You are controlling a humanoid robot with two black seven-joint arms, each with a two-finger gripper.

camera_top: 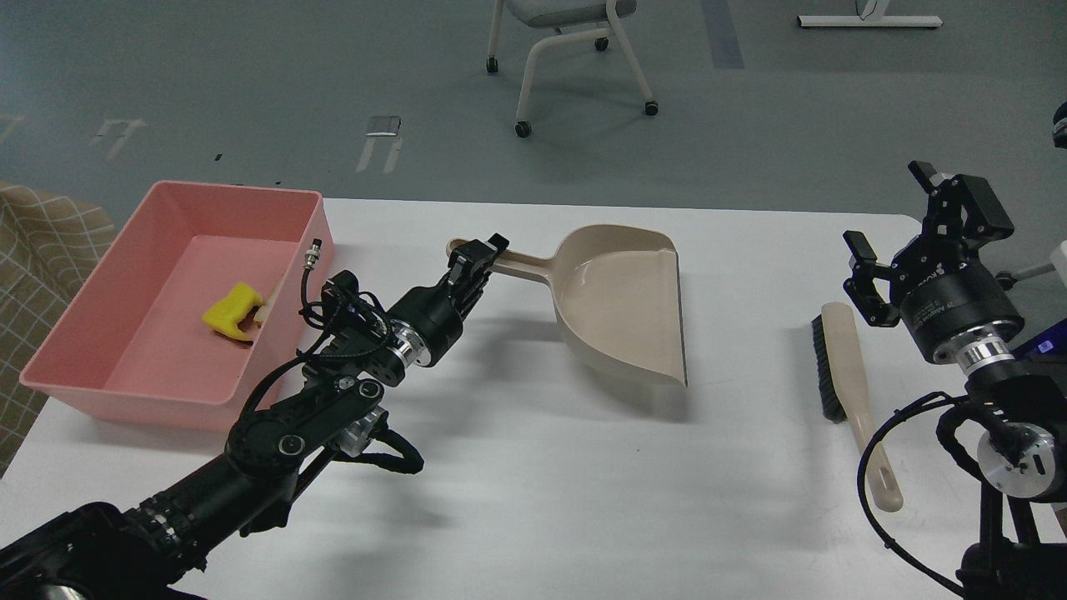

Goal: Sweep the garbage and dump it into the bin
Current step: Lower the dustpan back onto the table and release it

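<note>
The pink bin (100,375) stands at the table's left edge. Inside it lie the yellow sponge (230,311) and, touching its right side, a pale piece of the bread slice (265,310), mostly hidden. My left gripper (477,257) is shut on the handle of the beige dustpan (621,304), which is held just above the table in the middle, its pan empty. My right gripper (904,225) is open and empty, raised above the table at the right, just right of the beige brush (844,367).
The white table (542,492) has its far edge behind the dustpan and bin. The brush lies lengthwise near the right edge. A wheeled chair (567,50) stands on the floor beyond the table. A checked cloth (42,242) shows at far left.
</note>
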